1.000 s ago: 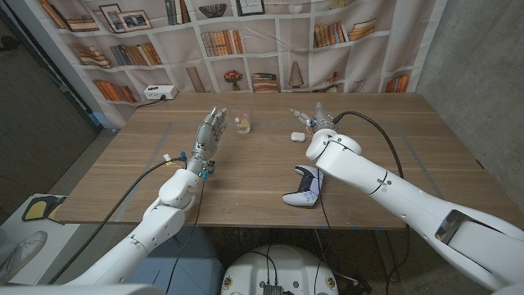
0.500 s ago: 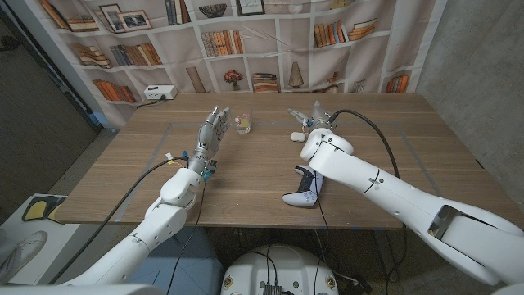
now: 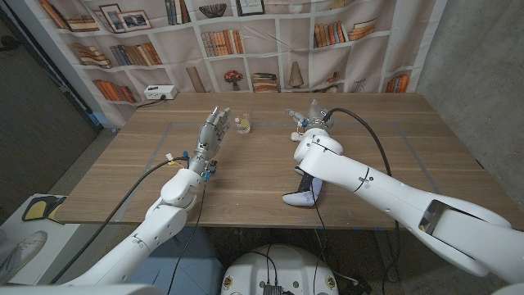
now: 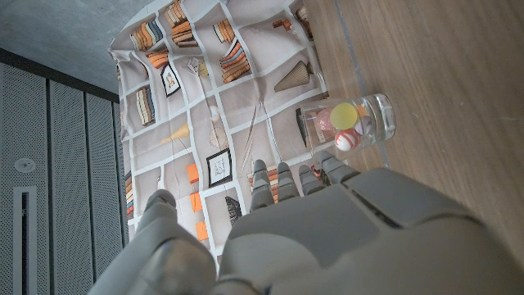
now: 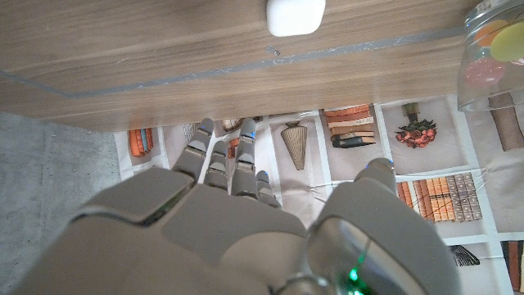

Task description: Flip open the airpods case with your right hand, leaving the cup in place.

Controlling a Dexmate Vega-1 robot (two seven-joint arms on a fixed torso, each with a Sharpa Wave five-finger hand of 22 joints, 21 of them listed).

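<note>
A wooden table (image 3: pixel 246 176) fills the middle of the head view, with a printed bookshelf backdrop (image 3: pixel 237 41) across the top of the frame. A small clear glass cup (image 3: pixel 242 124) holding coloured balls stands at upper centre. The right hand (image 3: pixel 309 121) sits just right of centre, its fingers spread and holding nothing; its arm covers the spot beside it. The right wrist view supplies what the head view hides: the small white rounded airpods case (image 5: pixel 295 15) lies closed on the wood at the top centre of that frame, apart from the fingers (image 5: pixel 219 160), which are extended and slightly apart. The cup's edge shows at that frame's upper right.

The left hand (image 3: pixel 213 131) stands upright left of the cup, fingers apart and empty. The left wrist view shows the yellow, red and white balls in the cup clearly, just past its fingertips, not touching.

A white and black game controller (image 3: pixel 301 190) lies at lower centre, partly under the right arm.
</note>
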